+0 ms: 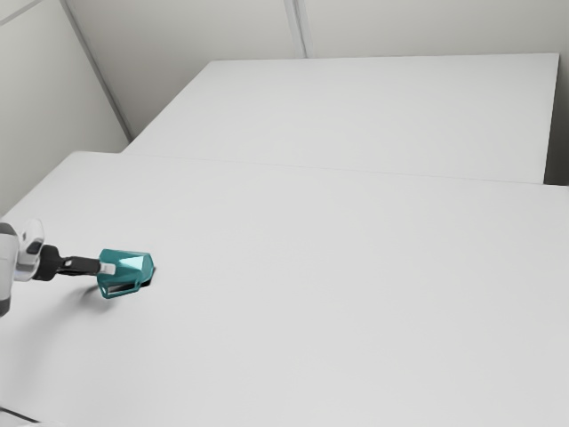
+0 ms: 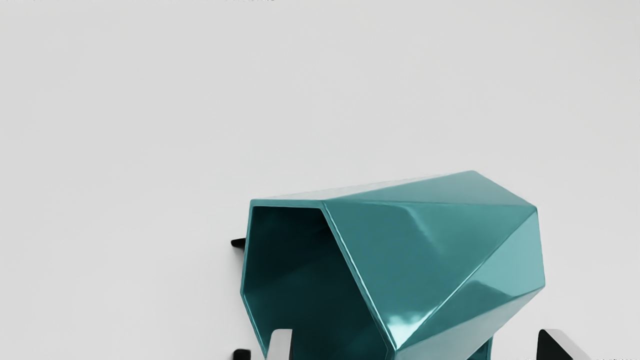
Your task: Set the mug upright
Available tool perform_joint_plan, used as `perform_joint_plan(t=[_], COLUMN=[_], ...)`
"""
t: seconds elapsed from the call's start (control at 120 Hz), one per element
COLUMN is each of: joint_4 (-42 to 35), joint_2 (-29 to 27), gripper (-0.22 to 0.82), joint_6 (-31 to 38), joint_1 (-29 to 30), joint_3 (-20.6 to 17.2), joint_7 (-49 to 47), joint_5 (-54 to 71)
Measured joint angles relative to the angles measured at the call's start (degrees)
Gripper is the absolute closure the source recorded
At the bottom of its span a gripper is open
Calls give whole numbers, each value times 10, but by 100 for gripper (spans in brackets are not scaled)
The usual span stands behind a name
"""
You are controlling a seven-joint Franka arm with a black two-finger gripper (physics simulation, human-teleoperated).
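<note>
On the tabletop [image 1: 356, 294], towards the exterior view's left, the mug [image 1: 130, 264] lies on its side, not upright; standing it on its base remains to be done. The hand [image 2: 417, 342] is open beside it, gripping nothing.

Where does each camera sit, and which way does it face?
Exterior view: beside the arm, looking down across the table; arm and gripper show at the exterior view's left.
Wrist view: on the arm, looking past the fingertips at the mug, its mouth in sight.
Shared: mug, table and fingertips.
</note>
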Motion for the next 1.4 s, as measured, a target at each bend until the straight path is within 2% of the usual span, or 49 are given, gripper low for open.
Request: perform_joint_plan(t=[0.425, 1.05, 1.275, 1.4], joint_4=[-1, 19, 27, 33], joint_2=[4, -23, -25, -27], gripper=[19, 51, 70, 73], joint_6=[0, 3, 7, 9], joint_1=[0, 2, -4, -1], joint_3=[-21, -52, -62, -65], joint_7=[66, 104, 102, 98], joint_5=[-25, -33, -31, -29])
